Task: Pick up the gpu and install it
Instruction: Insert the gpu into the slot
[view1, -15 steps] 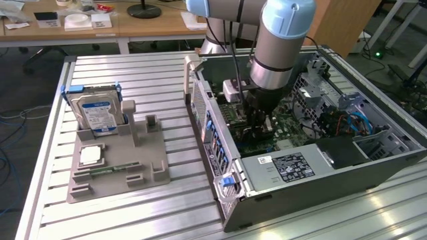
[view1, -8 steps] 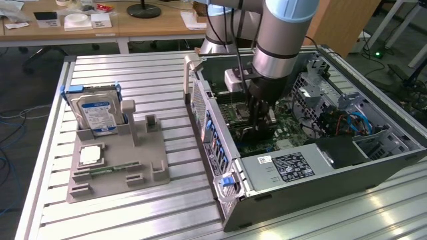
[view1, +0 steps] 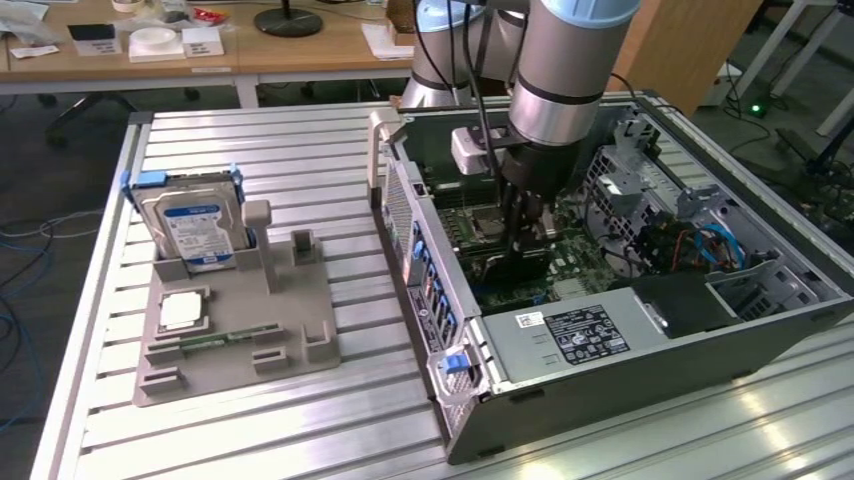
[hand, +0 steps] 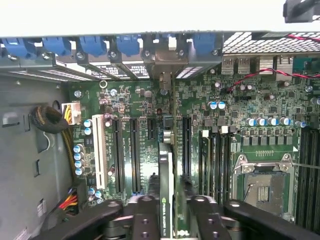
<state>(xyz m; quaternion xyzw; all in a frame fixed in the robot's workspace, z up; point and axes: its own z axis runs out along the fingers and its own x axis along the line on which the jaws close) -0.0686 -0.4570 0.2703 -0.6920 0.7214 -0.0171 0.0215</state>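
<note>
The gpu (hand: 166, 172) stands on edge over the green motherboard (hand: 240, 107) inside the open computer case (view1: 441, 300), its silver end bracket (hand: 167, 57) up against the row of rear slot openings. My gripper (hand: 171, 210) is shut on it, a black finger (hand: 145, 207) on each side of the card. In the exterior view the gripper (view1: 523, 235) reaches straight down into the case, and the dark gpu (view1: 514, 266) sits low between its fingers, close to the board. I cannot tell whether the card's edge is in a slot.
A grey fixture (view1: 234, 330) in the exterior view's left holds a silver hard drive (view1: 198, 225), a processor (view1: 183, 310) and a green memory stick (view1: 220, 338). In the case, a power supply (view1: 587, 335), drive cage (view1: 761, 290) and cables (view1: 707, 245) stand near the arm.
</note>
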